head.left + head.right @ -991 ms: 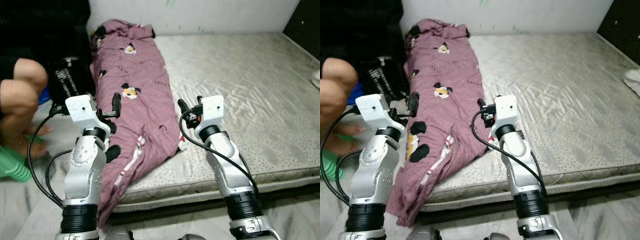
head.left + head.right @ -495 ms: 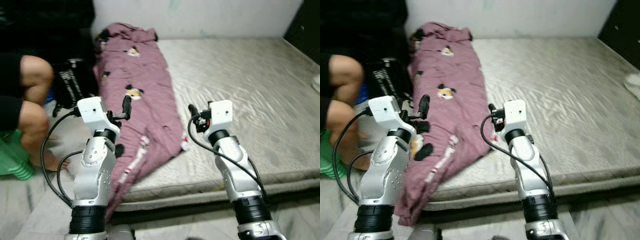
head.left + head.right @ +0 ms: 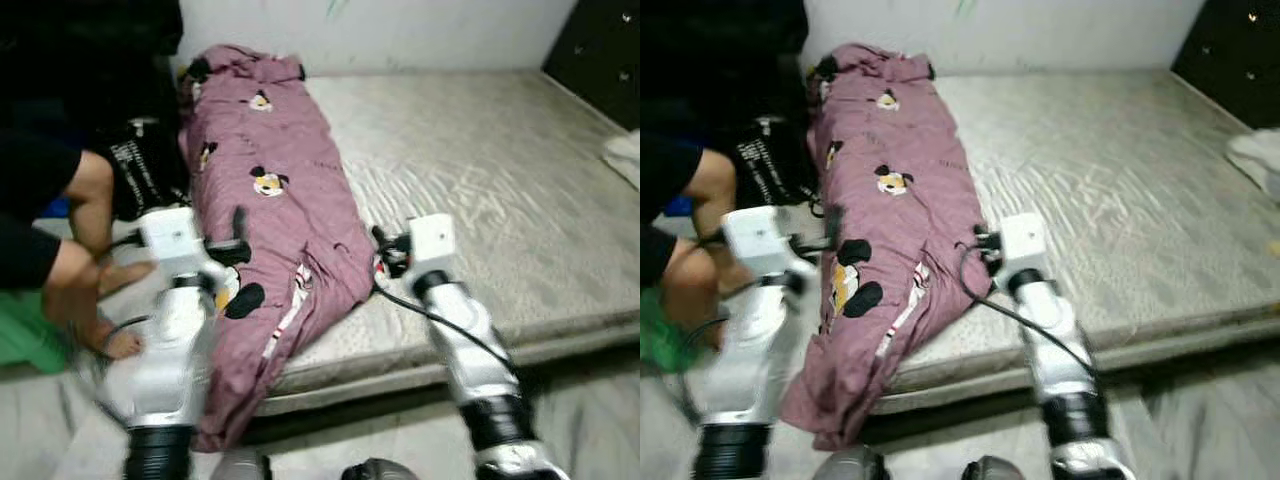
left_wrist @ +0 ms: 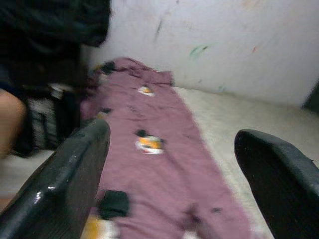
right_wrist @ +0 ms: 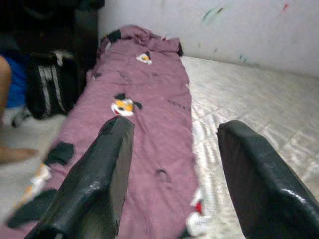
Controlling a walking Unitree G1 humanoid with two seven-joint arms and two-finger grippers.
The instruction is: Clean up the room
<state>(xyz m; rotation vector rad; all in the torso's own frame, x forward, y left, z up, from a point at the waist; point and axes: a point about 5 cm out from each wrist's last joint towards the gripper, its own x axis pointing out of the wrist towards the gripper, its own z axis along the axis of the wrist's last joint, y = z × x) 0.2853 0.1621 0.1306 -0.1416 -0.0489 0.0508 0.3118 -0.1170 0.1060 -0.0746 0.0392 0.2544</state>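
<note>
A mauve blanket printed with cartoon mice lies lengthwise on the left part of a bare grey mattress. Its lower end hangs over the front edge toward the floor. My left gripper is raised over the blanket's left side, open, with nothing between its fingers. My right gripper hovers at the blanket's right edge near the mattress front, also open and empty. In the right wrist view, the blanket stretches away beyond the fingers.
A person crouches at the left, with bare legs and a foot on the floor beside the bed. A black bag stands by the mattress corner, with a green stool below it. Dark furniture and something white sit at the right.
The camera has shifted and tilted, blurring the view. The person's legs have moved at the left. Both grippers stay open in about the same raised pose.
</note>
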